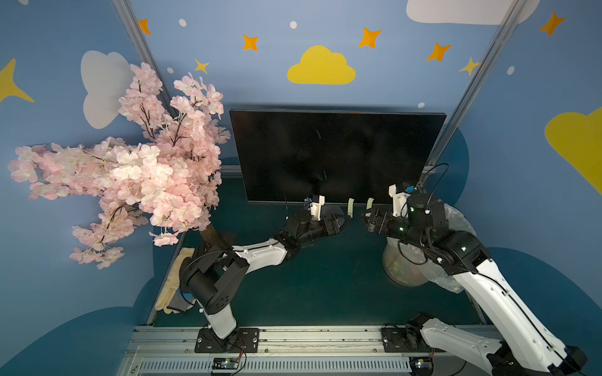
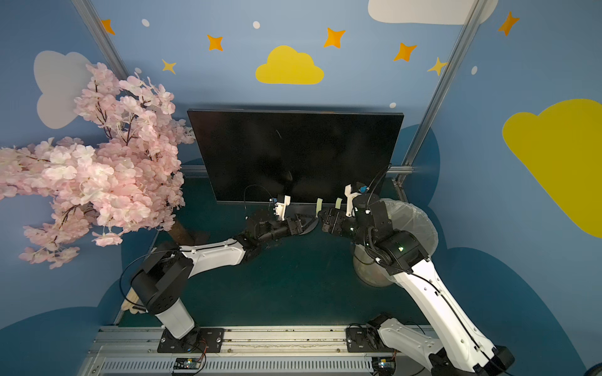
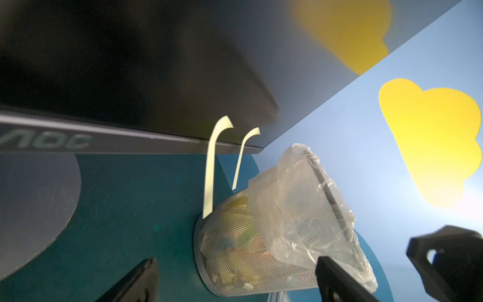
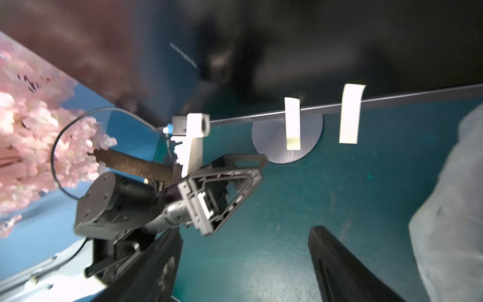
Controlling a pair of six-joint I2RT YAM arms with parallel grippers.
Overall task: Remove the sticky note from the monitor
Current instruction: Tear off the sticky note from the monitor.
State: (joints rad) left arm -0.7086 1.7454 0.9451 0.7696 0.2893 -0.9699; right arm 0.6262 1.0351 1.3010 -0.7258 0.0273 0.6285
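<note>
My left fingers (image 3: 138, 279) and right fingers (image 4: 337, 266) are standing released. Sticky notes (image 4: 292, 123) are hanging from the monitor's (image 1: 335, 156) bottom edge, looking light and floppy; I am aiming at a free lower end.

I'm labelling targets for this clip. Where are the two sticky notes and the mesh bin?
Mesh bin (image 3: 230, 235): left wrist view, bare wire wall.
Sticky note nearer the bin (image 4: 350, 115): right wrist view, middle of the strip.
Other sticky note (image 4: 292, 123): right wrist view, middle of the strip.
</note>
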